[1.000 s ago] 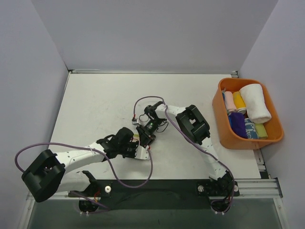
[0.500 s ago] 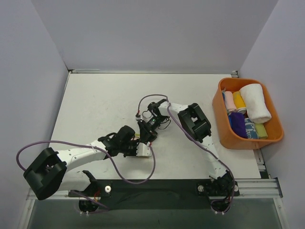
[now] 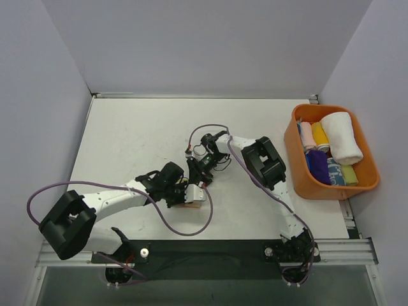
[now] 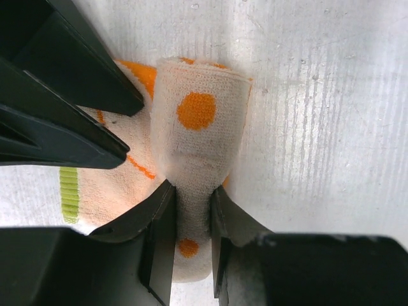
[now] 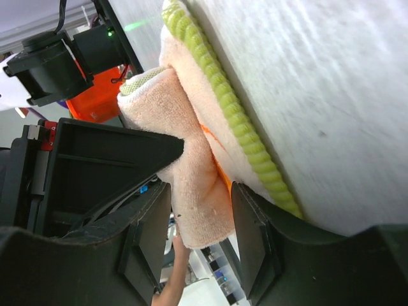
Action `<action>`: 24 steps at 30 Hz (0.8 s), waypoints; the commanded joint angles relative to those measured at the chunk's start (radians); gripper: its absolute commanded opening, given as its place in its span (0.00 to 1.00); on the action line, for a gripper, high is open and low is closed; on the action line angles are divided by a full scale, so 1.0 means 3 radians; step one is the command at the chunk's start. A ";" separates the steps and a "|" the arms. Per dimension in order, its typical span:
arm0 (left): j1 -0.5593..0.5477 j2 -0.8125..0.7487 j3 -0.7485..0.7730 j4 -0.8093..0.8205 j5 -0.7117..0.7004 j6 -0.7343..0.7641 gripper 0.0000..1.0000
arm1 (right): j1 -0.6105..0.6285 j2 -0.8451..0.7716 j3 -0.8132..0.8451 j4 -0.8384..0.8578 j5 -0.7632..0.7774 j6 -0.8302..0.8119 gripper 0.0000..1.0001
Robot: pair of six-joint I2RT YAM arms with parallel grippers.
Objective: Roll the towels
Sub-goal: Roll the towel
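Note:
A cream towel with orange blotches (image 4: 197, 115) lies half rolled on the table, near the front middle (image 3: 195, 195). My left gripper (image 4: 191, 213) is shut on the roll's near end and squeezes it thin; from above it comes in from the left (image 3: 185, 193). My right gripper (image 5: 201, 220) stands open around a fold of the same towel (image 5: 191, 140), with a gap on its left side. It reaches in from behind (image 3: 199, 180). The towel's green ribbed edge (image 5: 223, 89) lies flat on the table.
An orange bin (image 3: 293, 159) stands at the table's right edge. It holds a large white rolled towel (image 3: 342, 137) and several small coloured rolls (image 3: 319, 159). Grey walls close the table on three sides. Purple cables loop off both arms.
My right gripper has opened its jaws around the towel. That gripper has shifted a little toward the back edge.

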 commanded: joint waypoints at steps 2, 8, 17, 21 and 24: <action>0.0145 0.0386 0.0167 -0.0844 0.0412 -0.0018 0.00 | -0.0157 -0.0226 -0.0085 0.0090 0.0772 -0.0079 0.45; 0.0615 0.0913 0.0678 -0.1222 0.0924 0.0110 0.00 | -0.0432 -0.0732 -0.0141 0.0187 0.0839 -0.0064 0.44; 0.1249 0.2114 0.1665 -0.2199 0.1763 0.0642 0.00 | -0.0796 -0.1484 -0.0800 0.0453 0.0936 -0.0002 0.36; 0.1449 0.2504 0.2059 -0.2414 0.1860 0.0729 0.00 | -0.0786 -0.1852 -0.1127 0.0626 0.1043 -0.0007 0.32; 0.1531 0.2713 0.2290 -0.2553 0.1916 0.0765 0.00 | -0.0715 -0.2077 -0.1296 0.0714 0.1166 -0.0083 0.30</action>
